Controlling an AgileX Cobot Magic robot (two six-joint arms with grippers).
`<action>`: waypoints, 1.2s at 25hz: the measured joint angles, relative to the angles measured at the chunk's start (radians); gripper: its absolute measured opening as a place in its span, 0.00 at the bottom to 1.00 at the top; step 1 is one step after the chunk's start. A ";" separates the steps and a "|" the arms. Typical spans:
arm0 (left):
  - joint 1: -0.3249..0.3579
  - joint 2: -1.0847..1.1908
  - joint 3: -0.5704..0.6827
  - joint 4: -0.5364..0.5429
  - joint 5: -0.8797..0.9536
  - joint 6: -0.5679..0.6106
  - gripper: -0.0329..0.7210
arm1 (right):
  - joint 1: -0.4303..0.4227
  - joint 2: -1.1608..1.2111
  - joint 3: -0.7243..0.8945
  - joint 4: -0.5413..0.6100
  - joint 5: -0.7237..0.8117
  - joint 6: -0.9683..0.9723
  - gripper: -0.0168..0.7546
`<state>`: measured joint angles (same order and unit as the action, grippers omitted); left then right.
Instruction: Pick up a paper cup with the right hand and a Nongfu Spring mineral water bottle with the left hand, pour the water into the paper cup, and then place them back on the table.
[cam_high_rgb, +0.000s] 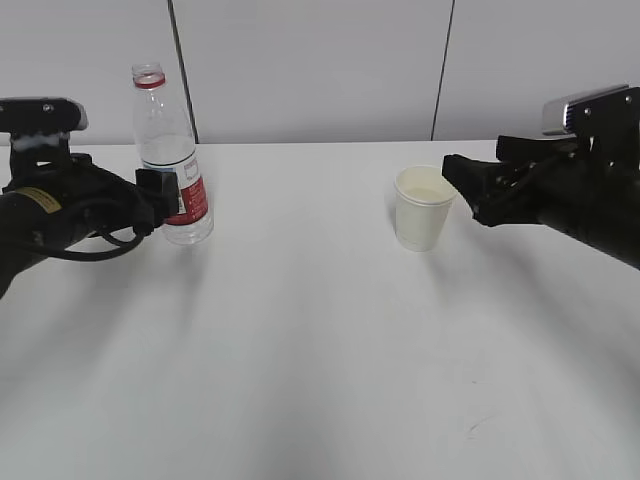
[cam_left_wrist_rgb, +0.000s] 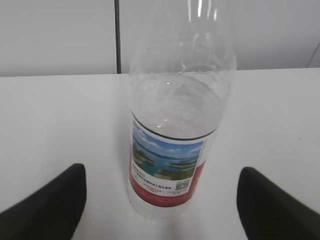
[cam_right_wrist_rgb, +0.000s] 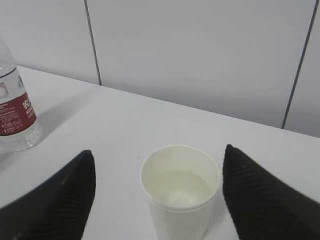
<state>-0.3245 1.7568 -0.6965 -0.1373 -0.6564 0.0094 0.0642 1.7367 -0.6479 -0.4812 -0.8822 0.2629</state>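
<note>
The Nongfu Spring bottle (cam_high_rgb: 170, 160) stands upright and uncapped on the white table (cam_high_rgb: 300, 340) at the left. My left gripper (cam_high_rgb: 158, 200) is open just left of it. In the left wrist view the bottle (cam_left_wrist_rgb: 170, 150) stands between the spread fingers (cam_left_wrist_rgb: 50, 205) with a gap on each side, and the left gripper (cam_left_wrist_rgb: 160, 172) holds nothing. The paper cup (cam_high_rgb: 422, 208) stands upright at the right. My right gripper (cam_high_rgb: 462, 180) is open beside it. In the right wrist view the cup (cam_right_wrist_rgb: 180, 200) sits between the open right gripper (cam_right_wrist_rgb: 158, 152) untouched, and seems to hold some clear water (cam_right_wrist_rgb: 182, 187).
A grey wall with dark vertical seams (cam_high_rgb: 182, 70) rises right behind the table's back edge. A small dark scuff (cam_high_rgb: 475, 428) marks the table at the front right. The bottle also shows at the left edge of the right wrist view (cam_right_wrist_rgb: 15, 115).
</note>
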 joint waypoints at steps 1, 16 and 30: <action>0.000 -0.025 0.000 -0.004 0.038 0.000 0.78 | 0.000 -0.016 0.000 0.000 0.031 0.000 0.78; 0.000 -0.280 -0.045 -0.010 0.724 0.000 0.78 | 0.000 -0.250 0.005 -0.024 0.570 0.307 0.78; 0.000 -0.304 -0.380 0.112 1.533 -0.065 0.78 | 0.000 -0.402 0.008 0.098 1.203 0.406 0.78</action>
<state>-0.3245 1.4532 -1.0769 -0.0252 0.8765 -0.0560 0.0642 1.3346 -0.6401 -0.3828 0.3213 0.6684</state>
